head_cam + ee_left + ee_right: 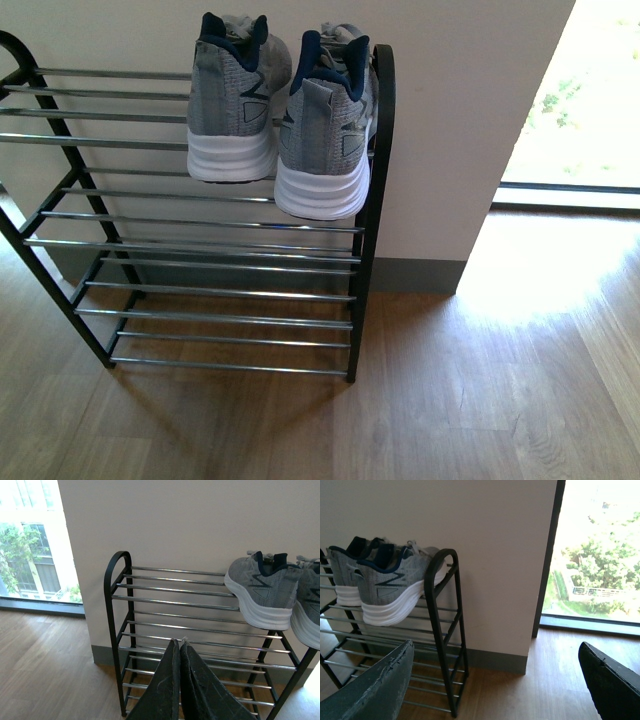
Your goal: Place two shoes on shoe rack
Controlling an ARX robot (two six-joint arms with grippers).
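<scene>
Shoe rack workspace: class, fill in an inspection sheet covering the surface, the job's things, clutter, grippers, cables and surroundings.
Surface: wooden floor, bare where it shows.
Job's things: shoe rack stands against the wall. Both shoes sit side by side at the right end of its top tier, heels toward the front camera: inner shoe, outer shoe beside the side frame, its heel overhanging the front bar. Lower tiers hold nothing.
Clutter: nothing seen.
Grippers: left gripper shut, holding nothing; right gripper open, holding nothing; both clear of the rack.
Cables: nothing seen.
Surroundings: plain wall; bright window to the right.
</scene>
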